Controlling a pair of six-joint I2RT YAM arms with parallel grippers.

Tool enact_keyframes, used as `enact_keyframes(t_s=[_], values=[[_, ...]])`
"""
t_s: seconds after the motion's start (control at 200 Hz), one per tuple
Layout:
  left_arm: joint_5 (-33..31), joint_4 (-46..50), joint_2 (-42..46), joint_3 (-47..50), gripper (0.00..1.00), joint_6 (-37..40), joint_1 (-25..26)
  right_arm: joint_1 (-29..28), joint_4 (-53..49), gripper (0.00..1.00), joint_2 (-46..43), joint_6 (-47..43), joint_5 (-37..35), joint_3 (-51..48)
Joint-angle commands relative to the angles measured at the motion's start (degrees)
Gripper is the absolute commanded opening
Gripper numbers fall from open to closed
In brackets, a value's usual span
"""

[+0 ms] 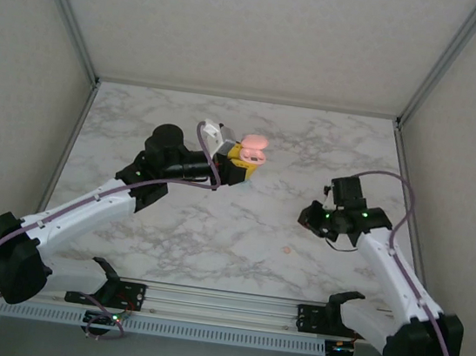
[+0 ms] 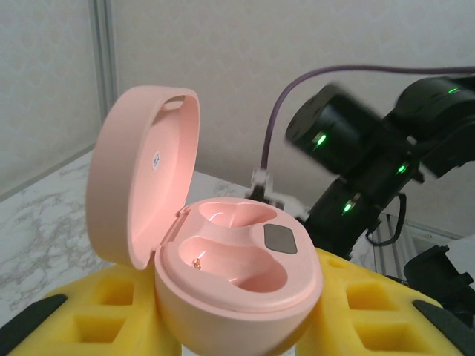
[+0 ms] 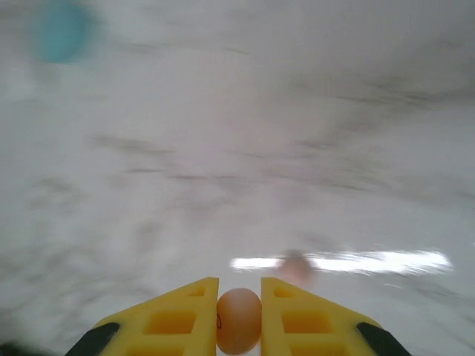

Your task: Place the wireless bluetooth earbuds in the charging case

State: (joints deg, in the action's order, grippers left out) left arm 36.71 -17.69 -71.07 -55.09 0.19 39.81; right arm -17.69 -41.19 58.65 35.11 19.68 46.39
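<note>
Right gripper (image 3: 239, 295) pinching a pink earbud (image 3: 239, 322) over the marble table (image 3: 223, 148)

Its jaws are closed on the earbud. The left gripper (image 2: 237, 330), well apart, clamps an open pink case (image 2: 230, 256), lid up and both wells empty. Nothing is seated yet: this earbud must go in, and a pink speck (image 1: 285, 251) on the table looks like its mate

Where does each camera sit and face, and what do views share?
Top external: above, behind the bases, looking down on the marble table; both arms.
Left wrist: along the left gripper to its open pink case; right arm beyond.
Right wrist: down past the right gripper, pinching a pink earbud, to the table.
Shared: case, top and left wrist.
</note>
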Motion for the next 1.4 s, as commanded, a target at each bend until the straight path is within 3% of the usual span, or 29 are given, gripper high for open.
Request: enact_keyframes(t_s=[0.0, 0.085, 0.195, 0.476, 0.756, 0.911, 1.051, 1.266, 1.392], values=[[-0.1, -0.6, -0.6, -1.6, 0.17, -0.4, -1.6, 0.3, 9.2, 0.18, -1.1, 4.2, 23.1, 3.4], [0.7, -0.7, -0.1, -1.4, 0.17, -0.3, -3.1, 0.3, 14.7, 0.18, 0.8, 6.7, 36.1, 5.9], [1.5, -1.0, 0.4, -0.7, 0.17, -0.2, -4.9, 0.2, 21.4, 0.18, 2.5, 11.3, 44.7, 8.1], [3.3, -0.5, 0.8, 0.2, 0.17, 1.1, -5.9, -0.2, 26.8, 0.18, 5.9, 17.3, 52.8, 14.0], [4.7, -0.3, 0.5, 0.3, 0.17, 1.4, -5.8, -1.3, 29.6, 0.18, 7.1, 21.2, 54.7, 17.0], [5.5, -0.1, 0.8, 0.5, 0.17, 1.7, -5.7, -1.8, 25.8, 0.18, 7.9, 19.1, 53.7, 19.0], [5.9, 0.3, 1.0, 0.7, 0.17, 2.6, -5.4, -2.2, 25.6, 0.18, 7.7, 18.8, 50.6, 20.0], [5.7, 1.3, 0.5, 0.3, 0.17, 3.9, -4.7, -2.3, 16.2, 0.19, 7.2, 15.6, 39.2, 23.3], [5.5, 2.2, 0.2, -0.3, 0.17, 4.2, -4.6, -2.4, 16.8, 0.18, 6.7, 17.2, 39.1, 22.3]])
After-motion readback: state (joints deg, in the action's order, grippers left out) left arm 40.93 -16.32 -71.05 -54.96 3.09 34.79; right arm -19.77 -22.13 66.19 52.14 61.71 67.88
